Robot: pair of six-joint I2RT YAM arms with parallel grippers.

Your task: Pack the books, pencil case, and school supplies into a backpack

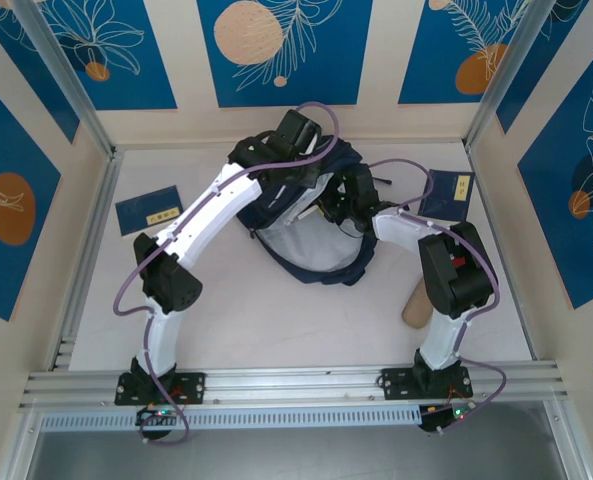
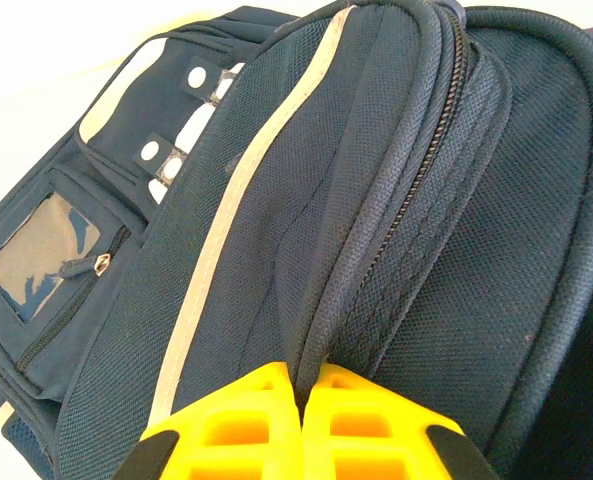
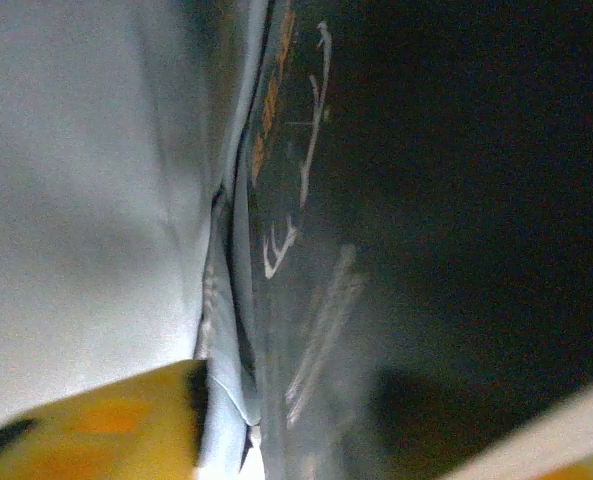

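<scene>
Left jaws pinch a fold of the backpack [image 2: 276, 200], near the bench's [image 1: 276, 330] far edge; right jaws stand spread around a dark book [image 3: 426, 200] inside it.

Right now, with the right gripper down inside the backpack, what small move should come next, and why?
Probably lift the right gripper straight up out of the backpack. Its jaws look spread, and a dark book lies against the grey lining, apparently loose. The left gripper is shut on the zipper edge, holding the opening apart, so the way out looks free.
</scene>
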